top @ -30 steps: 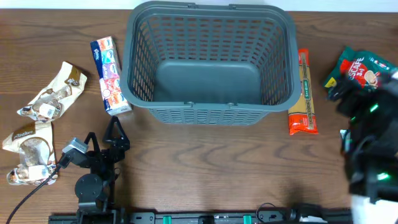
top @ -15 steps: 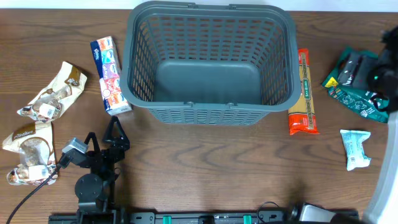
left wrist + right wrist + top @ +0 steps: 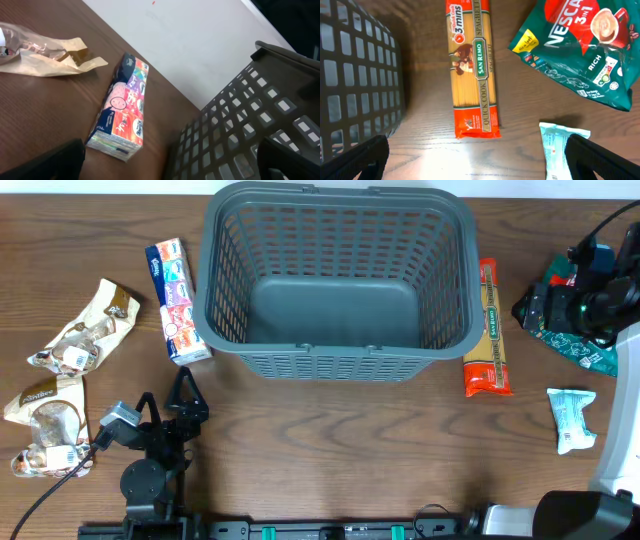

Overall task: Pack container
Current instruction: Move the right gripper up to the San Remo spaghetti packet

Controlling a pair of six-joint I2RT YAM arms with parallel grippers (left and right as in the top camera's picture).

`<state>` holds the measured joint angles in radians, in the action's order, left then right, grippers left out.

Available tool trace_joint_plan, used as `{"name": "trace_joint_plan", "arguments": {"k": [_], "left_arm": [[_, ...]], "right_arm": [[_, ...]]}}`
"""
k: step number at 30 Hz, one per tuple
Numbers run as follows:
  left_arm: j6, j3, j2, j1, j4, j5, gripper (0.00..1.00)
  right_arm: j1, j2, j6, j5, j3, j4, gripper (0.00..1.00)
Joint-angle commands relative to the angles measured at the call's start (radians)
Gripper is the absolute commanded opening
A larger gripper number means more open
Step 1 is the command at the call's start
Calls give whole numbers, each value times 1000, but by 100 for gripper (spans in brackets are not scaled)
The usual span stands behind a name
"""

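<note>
Container (image 3: pixel 340 280) sits empty on the bench (image 3: pixel 330 450), ready for loading, so my released right tool (image 3: pixel 477 157) hovers near the spaghetti pack (image 3: pixel 472 70), and my left tool (image 3: pixel 185 395) is also released.

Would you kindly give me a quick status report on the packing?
Left gripper, right gripper open, holding nothing. Container empty. Nothing blocking it; spaghetti pack beside its right wall.

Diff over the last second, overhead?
The right arm came down and moved slightly in from the right edge. The open right gripper now sits by the green Nescafe coffee bag, uncovering the small pale blue packet. Nothing gripped or released. The left gripper, dark grey plastic basket and orange spaghetti pack stayed put.
</note>
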<state>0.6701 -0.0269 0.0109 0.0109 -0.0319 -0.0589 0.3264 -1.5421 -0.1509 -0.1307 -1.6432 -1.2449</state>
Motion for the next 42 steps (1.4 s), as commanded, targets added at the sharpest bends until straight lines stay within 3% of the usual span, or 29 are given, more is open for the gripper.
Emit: {"name": "trace_joint_plan", "arguments": {"k": [1, 24, 34, 42], "left_arm": [[1, 23, -7, -3, -34, -12, 99], [1, 23, -7, -3, -34, -12, 99], [1, 23, -7, -3, -34, -12, 99], [1, 23, -7, -3, -34, -12, 99]], "right_arm": [[9, -3, -39, 0, 11, 18, 99], [-8, -431, -49, -114, 13, 117, 99], [-111, -460, -49, -80, 13, 185, 99], [-184, -463, -48, 84, 14, 183, 99]]}}
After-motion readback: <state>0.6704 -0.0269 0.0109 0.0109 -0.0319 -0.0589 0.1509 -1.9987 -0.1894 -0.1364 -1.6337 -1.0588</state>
